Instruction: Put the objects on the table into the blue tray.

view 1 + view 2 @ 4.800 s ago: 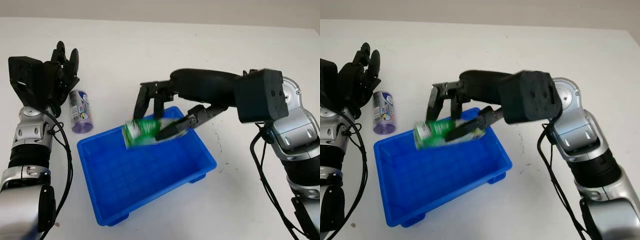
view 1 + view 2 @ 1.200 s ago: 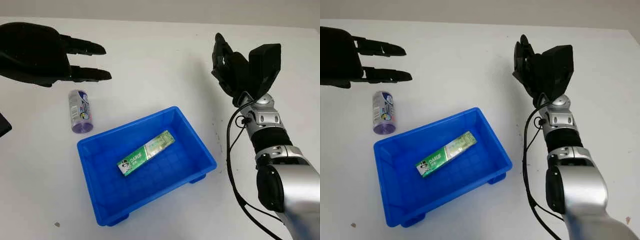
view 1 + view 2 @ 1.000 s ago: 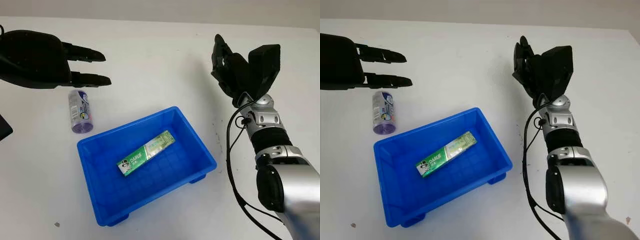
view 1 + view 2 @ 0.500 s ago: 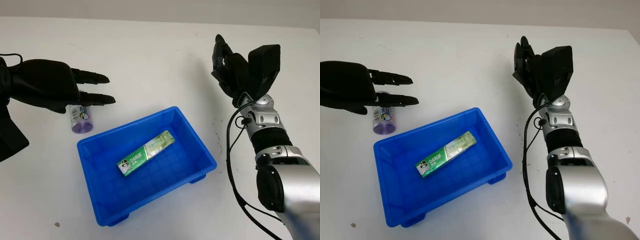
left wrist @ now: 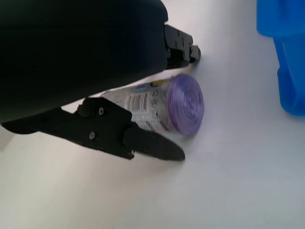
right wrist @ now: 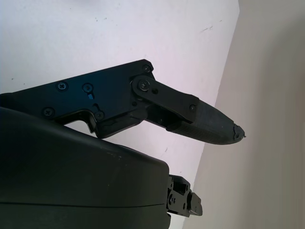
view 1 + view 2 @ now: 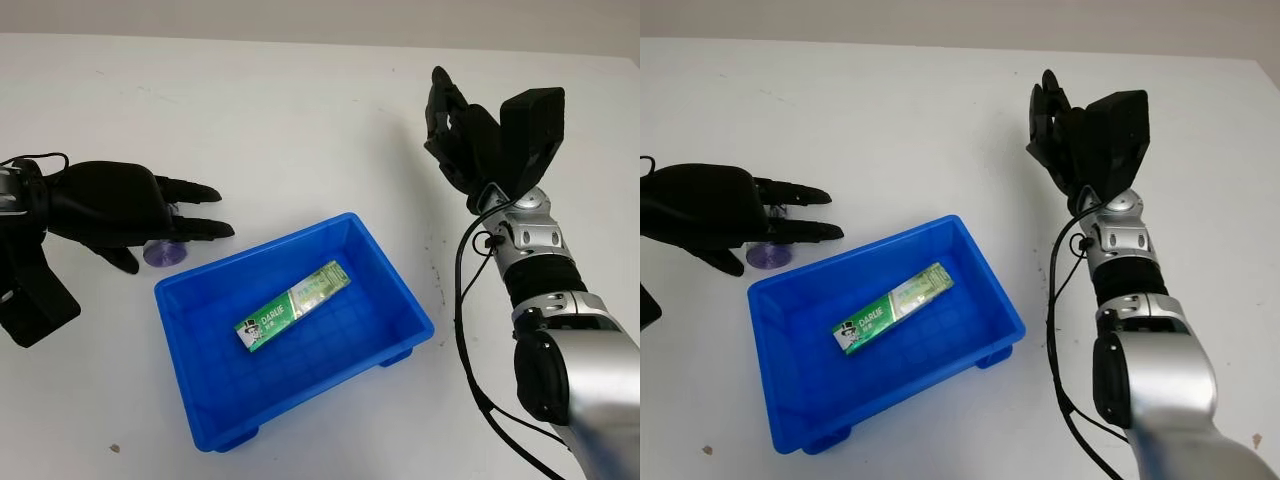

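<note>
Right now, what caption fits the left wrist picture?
Left hand open around the purple-capped bottle lying beside the blue tray.

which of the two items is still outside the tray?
The purple-capped bottle, lying on its side on the table beside the blue tray, under the open left hand. The green toothpaste box already lies inside the tray.

White table (image 7: 300, 110) under even light, pale wall (image 7: 400, 15) behind it
</note>
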